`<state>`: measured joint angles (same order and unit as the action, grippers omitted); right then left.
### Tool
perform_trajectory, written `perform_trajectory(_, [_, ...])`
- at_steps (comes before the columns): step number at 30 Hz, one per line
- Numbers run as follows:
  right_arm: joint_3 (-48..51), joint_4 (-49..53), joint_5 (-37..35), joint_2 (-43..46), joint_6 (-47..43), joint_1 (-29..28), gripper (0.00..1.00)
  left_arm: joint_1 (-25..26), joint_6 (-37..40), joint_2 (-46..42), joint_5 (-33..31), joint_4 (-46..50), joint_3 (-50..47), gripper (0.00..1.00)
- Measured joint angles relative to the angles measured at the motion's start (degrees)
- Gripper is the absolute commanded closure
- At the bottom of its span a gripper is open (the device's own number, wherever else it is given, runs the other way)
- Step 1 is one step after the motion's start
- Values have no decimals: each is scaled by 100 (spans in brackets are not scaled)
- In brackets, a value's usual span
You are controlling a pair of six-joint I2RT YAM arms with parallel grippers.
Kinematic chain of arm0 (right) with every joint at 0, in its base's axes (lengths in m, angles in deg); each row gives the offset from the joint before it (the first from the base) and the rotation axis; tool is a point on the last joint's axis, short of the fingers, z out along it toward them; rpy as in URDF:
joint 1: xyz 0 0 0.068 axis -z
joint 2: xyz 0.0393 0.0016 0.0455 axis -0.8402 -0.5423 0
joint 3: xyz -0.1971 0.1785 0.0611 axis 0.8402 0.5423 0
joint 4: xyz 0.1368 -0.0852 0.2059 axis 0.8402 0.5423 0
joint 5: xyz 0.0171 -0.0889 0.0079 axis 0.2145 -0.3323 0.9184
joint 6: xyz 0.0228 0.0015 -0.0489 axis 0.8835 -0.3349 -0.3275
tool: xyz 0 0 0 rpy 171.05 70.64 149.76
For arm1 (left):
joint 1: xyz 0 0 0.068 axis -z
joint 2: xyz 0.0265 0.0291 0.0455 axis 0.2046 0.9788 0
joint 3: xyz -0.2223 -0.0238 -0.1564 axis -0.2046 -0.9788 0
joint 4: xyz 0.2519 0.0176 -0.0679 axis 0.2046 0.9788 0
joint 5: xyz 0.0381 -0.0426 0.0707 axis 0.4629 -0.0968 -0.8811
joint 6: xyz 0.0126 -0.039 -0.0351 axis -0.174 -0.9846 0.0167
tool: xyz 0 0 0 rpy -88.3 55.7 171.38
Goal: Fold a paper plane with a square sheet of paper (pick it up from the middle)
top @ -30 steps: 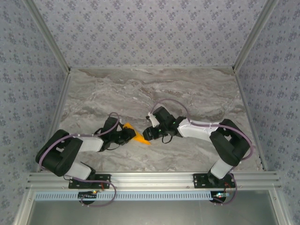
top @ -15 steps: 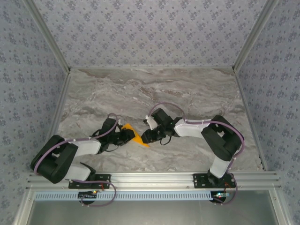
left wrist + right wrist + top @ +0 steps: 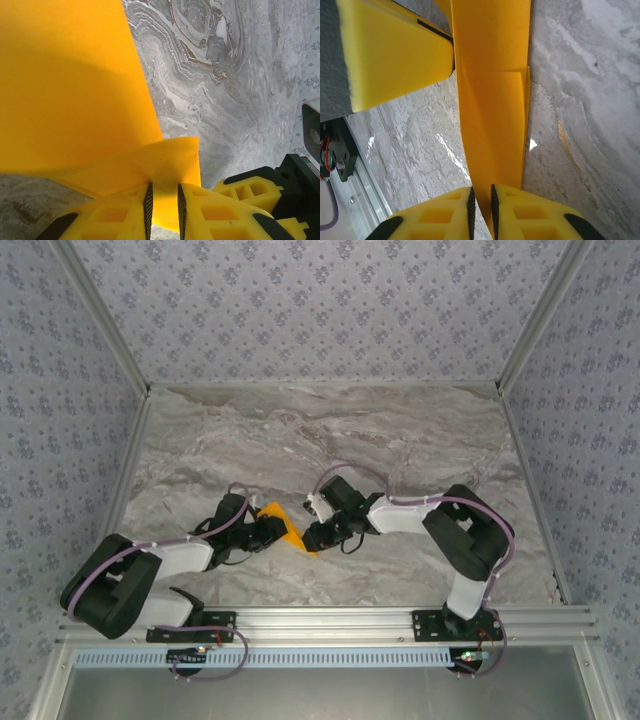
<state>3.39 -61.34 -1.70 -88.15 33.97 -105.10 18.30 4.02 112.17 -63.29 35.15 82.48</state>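
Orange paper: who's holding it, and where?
Neither. The left gripper is part open at a folded edge of the orange paper; the right gripper is part open at its other end.

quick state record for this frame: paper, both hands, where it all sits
object: orange paper, folded into layers, no dart shape yet
left hand: part open at one end of the orange paper
right hand: part open at the opposite end
position: paper spans between the two hands, over the front middle of the table
contact with table: cannot tell
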Motion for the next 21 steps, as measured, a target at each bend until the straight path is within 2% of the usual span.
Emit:
perform_trajectory(3, [-28, 70, -2, -24, -61, -44, 86, 0, 0, -4, 15, 2, -4, 76])
perform_trajectory(9, [-170, 184, -17, -164, -153, -142, 88, 0, 0, -2, 15, 0, -4, 76])
perform_trajectory(21, [-223, 424, -232, -26, -212, -184, 74, 0, 0, 0, 15, 0, -13, 76])
